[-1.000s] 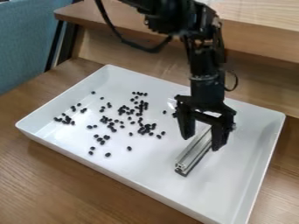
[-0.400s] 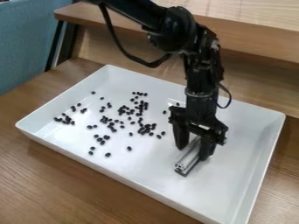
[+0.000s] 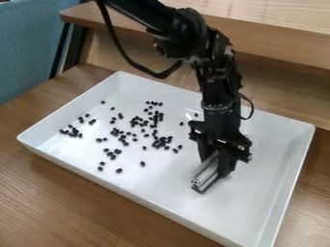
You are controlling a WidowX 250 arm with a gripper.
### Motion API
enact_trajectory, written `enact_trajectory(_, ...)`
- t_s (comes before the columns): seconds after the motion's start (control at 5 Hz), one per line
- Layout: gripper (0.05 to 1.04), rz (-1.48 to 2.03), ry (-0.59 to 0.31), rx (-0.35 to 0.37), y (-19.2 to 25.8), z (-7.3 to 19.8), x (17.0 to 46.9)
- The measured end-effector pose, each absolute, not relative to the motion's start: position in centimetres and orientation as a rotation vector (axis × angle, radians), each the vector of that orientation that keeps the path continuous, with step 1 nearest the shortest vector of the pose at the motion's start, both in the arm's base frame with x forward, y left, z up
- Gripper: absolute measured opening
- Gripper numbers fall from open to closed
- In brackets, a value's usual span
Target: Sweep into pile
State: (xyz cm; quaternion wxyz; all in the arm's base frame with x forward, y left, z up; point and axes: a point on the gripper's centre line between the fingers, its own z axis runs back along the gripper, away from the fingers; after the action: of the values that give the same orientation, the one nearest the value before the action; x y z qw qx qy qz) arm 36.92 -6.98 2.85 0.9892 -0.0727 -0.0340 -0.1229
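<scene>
A white tray [image 3: 268, 193] sits on the wooden table [image 3: 64, 207], small black beans [image 3: 142, 164] scattered across its left and middle. Right of them, the black gripper [image 3: 217, 164] points down into the tray, its fingers closed about a silvery metal bar [image 3: 204, 177] lying at a slant.

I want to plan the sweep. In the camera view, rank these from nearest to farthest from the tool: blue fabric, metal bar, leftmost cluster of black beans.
1. Metal bar: gripped in the tool.
2. Leftmost cluster of black beans: toward the picture's left end of the tray.
3. Blue fabric: upper left, beyond the tray.
</scene>
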Motion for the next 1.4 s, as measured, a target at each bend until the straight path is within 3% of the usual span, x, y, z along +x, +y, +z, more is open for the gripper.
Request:
enact_trajectory(0.6,0.405,-0.308,-0.051,0.016,-0.5,2.6,36.6)
enact_trajectory(1.4,0.404,-0.222,-0.099,0.006,8.2,2.4,39.5)
